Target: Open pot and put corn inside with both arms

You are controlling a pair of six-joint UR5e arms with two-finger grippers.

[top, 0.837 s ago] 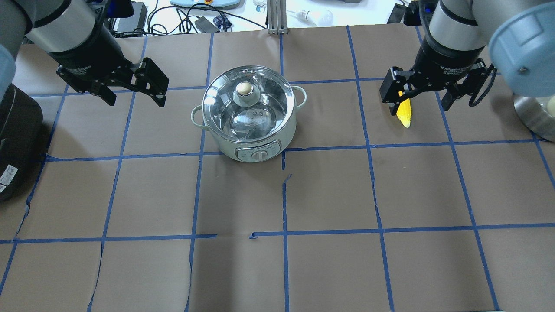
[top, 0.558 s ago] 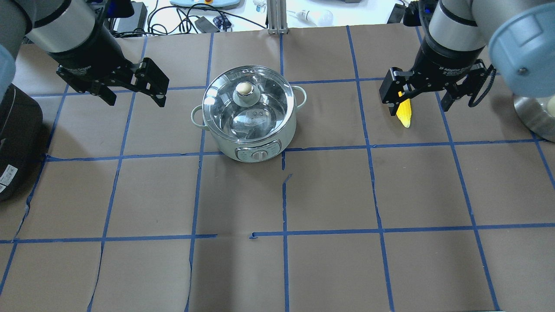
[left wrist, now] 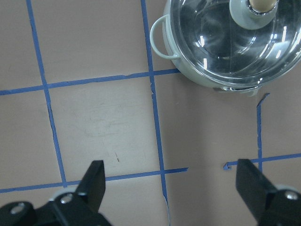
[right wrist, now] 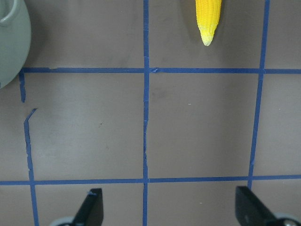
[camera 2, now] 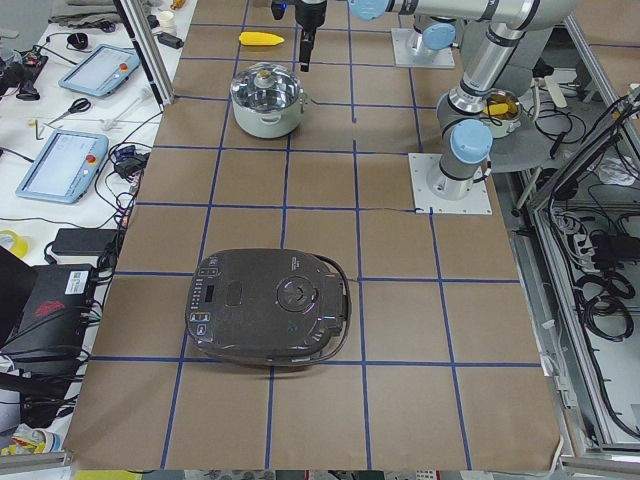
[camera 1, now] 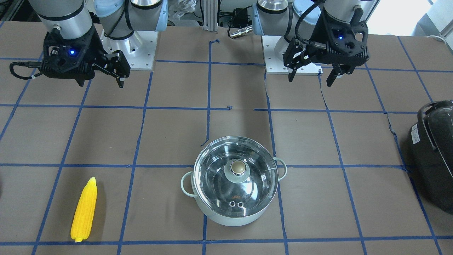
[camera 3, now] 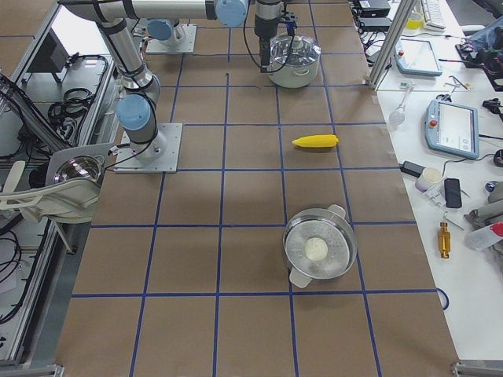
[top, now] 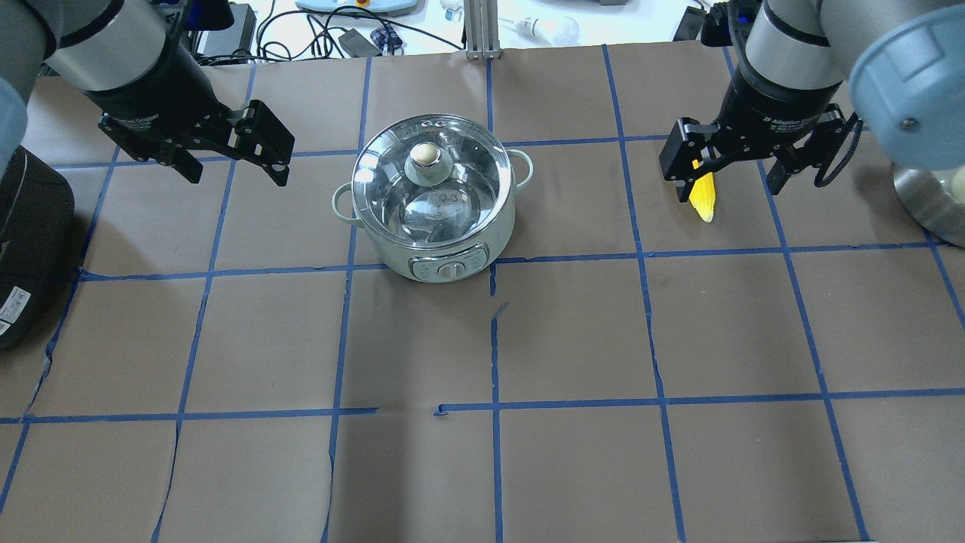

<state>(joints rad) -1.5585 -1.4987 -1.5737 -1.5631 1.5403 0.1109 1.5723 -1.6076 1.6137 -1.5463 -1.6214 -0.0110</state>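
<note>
At the far left edge a black rice cooker [top: 26,241] sits on the brown-papered table [top: 573,339], partly out of the overhead view. Just to its right the left gripper [top: 234,167] hangs in the air, fingers spread wide with nothing between them. From its wrist camera the two black fingertips [left wrist: 96,176] frame only bare paper and blue tape, with the pot up in the top right corner.

Near the middle stands the pale green pot [top: 433,226], upright, a small handle on each side and a dial panel facing the robot. The glass lid [top: 452,177] is seated on its rim, its round knob [top: 424,154] on top, and neither gripper touches it.

Well to the right of the pot the corn [top: 704,197] lies flat on the paper, one square over, tip pointing toward the robot. The right gripper [top: 724,181] hovers above it, jaws apart and empty; from overhead one finger covers the cob's far end. Its wrist camera shows the corn ahead of the fingers, not between them.

At the right edge a steel bowl [top: 927,200] peeks out beneath the arm.
</note>
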